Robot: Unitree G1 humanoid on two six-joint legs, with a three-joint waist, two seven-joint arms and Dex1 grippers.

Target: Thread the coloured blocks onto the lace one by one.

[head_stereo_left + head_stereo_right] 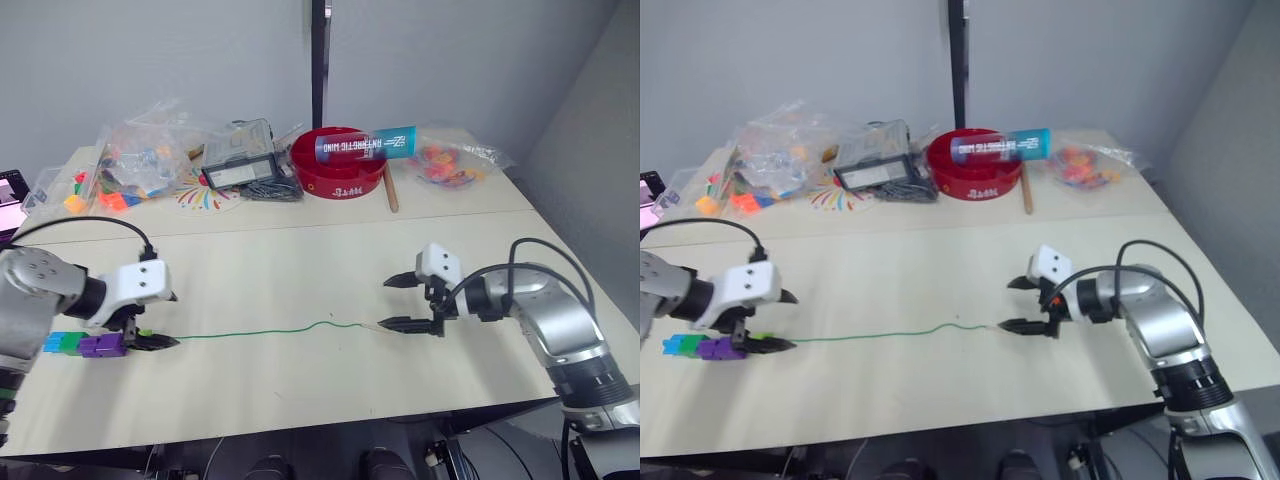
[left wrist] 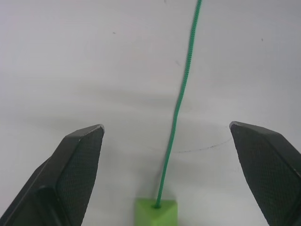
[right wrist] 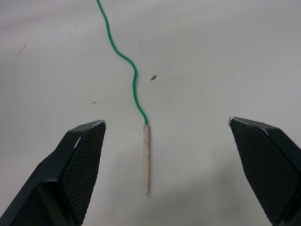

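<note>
The green lace [image 1: 260,332] lies across the table between my two grippers. Its left end runs into a light green block [image 2: 156,213], which heads a row with a purple block [image 1: 100,346], a dark green block [image 1: 70,343] and a blue block [image 1: 52,343]. My left gripper [image 1: 168,320] stands open right at that row, its fingers either side of the cord [image 2: 181,94]. The lace's pale stiff tip [image 3: 146,160] rests on the table between the fingers of my open right gripper [image 1: 386,303], touching neither.
Along the back of the table stand a red bowl [image 1: 338,170] with a blue tube [image 1: 365,145] across it, a black box [image 1: 240,165], clear bags of orange and yellow toy pieces [image 1: 130,165], another bag [image 1: 450,160] and a wooden stick [image 1: 391,190].
</note>
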